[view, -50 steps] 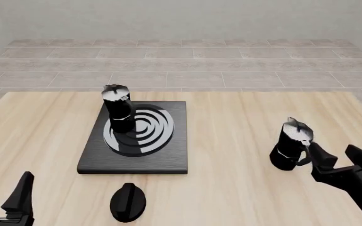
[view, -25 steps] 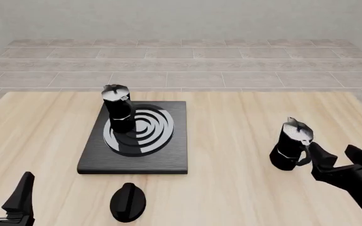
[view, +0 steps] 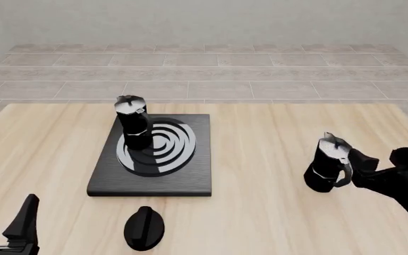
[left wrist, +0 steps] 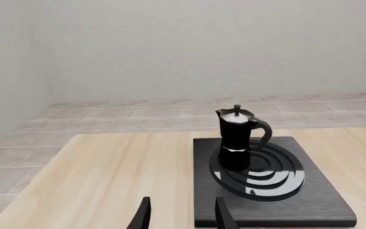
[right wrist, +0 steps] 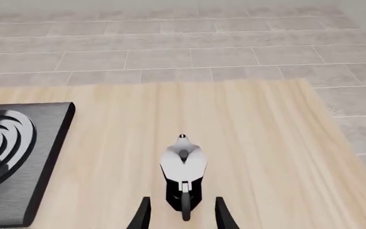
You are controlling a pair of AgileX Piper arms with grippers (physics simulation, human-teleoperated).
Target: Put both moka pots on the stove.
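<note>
One moka pot (view: 133, 123) stands upright on the stove (view: 183, 180), on the left part of the silver rings; it also shows in the left wrist view (left wrist: 236, 140) on the stove (left wrist: 323, 200). The second moka pot (view: 326, 170) stands on the table at the right, handle toward my right gripper (view: 382, 159). In the right wrist view this pot (right wrist: 183, 167) is just ahead of the open right gripper (right wrist: 181, 217), its handle between the fingertips without touching them. My left gripper (view: 2, 223) is open and empty at the near left corner, also seen in the left wrist view (left wrist: 181, 218).
A low black oval knob (view: 144, 228) lies on the table just in front of the stove. The stove's edge (right wrist: 17, 191) shows left of the second pot in the right wrist view. The wooden table (view: 261, 138) ends at a tiled floor behind.
My right gripper has moved forward and up, closer around the second pot's handle. The left arm, both pots and the knob have not moved.
</note>
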